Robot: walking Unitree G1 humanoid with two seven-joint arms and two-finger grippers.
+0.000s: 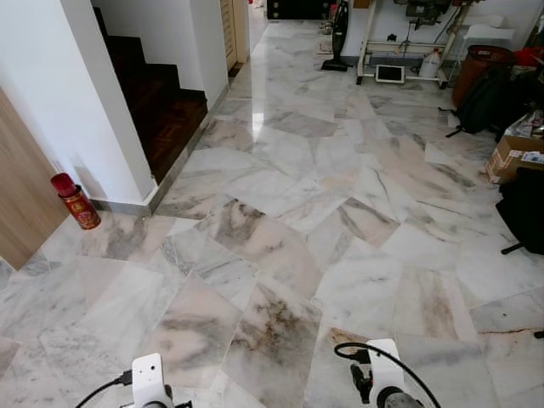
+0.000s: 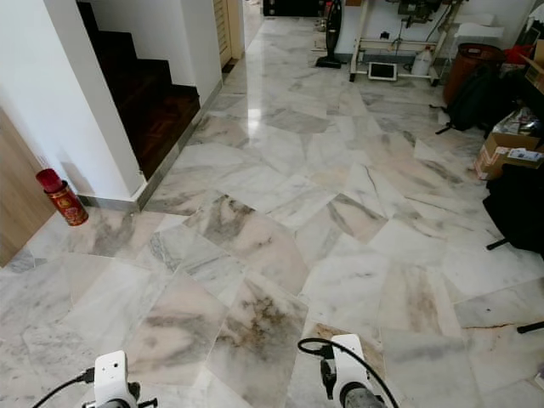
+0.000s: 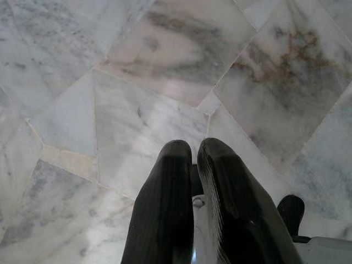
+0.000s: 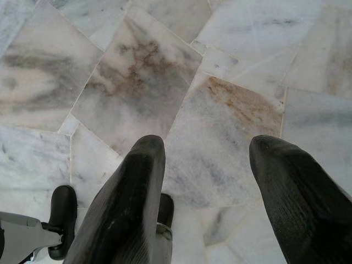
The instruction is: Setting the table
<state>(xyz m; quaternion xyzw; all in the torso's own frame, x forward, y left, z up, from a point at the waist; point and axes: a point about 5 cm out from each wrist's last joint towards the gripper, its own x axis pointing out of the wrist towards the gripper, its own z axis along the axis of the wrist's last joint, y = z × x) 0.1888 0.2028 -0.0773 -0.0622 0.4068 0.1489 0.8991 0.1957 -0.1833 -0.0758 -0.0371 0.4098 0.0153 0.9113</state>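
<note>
No tableware or table is in sight. Both arms hang low at the bottom of the head views, with the left wrist [image 1: 149, 382] and right wrist [image 1: 382, 378] over the marble floor [image 1: 280, 229]. In the left wrist view my left gripper [image 3: 193, 151] points down at the floor, its two black fingers pressed together with nothing between them. In the right wrist view my right gripper [image 4: 206, 148] hangs over the tiles with its fingers spread wide and empty.
A white wall corner and dark wooden stairs [image 1: 161, 102] stand to the left, with a red can [image 1: 76, 202] at the wall's foot. Far ahead are a vacuum [image 1: 338, 38] and a white rack [image 1: 408, 51]. Bags [image 1: 489, 102], a cardboard box [image 1: 510, 153] and a black chair [image 1: 523, 212] line the right side.
</note>
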